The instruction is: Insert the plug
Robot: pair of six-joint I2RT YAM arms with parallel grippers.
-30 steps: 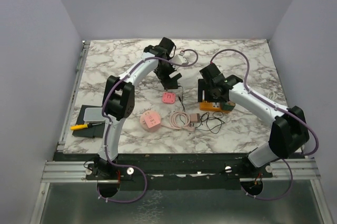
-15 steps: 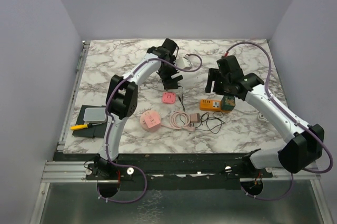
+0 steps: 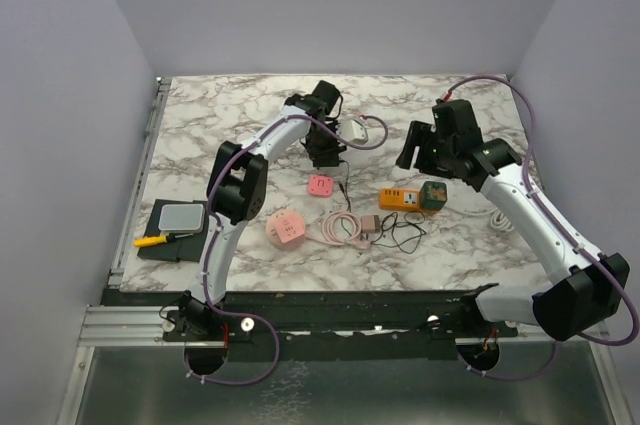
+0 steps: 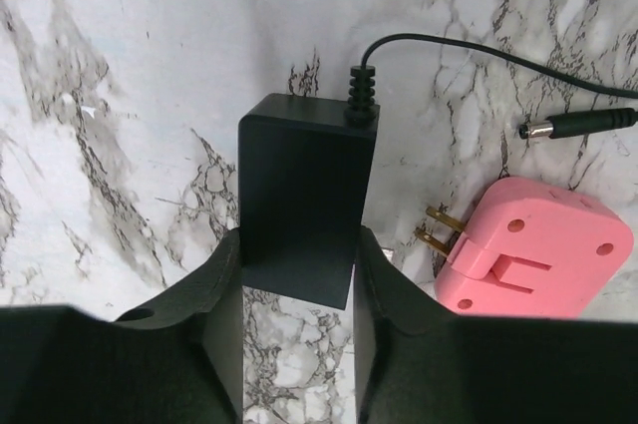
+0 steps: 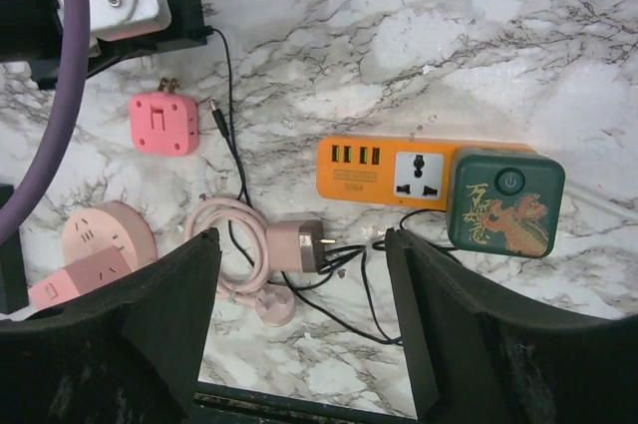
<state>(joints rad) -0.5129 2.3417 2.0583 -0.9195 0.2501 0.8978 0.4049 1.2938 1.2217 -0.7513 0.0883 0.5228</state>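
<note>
While the left pincer (image 4: 297, 249) clamps only the black adapter's (image 4: 304, 165) near end, it could pivot loose.
Right pincer (image 5: 301, 244) hangs wide, empty.

Top camera overlooks the table (image 3: 200, 125); left wrist close, right wrist higher, both showing the pink adapter (image 4: 538, 256) (image 5: 162, 126).

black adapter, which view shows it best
Left wrist: the black adapter fills the centre, pinched in the left gripper, cord leaving its top. Top external mostly hides it under that gripper; right wrist catches only a dark edge, upper left.
</note>
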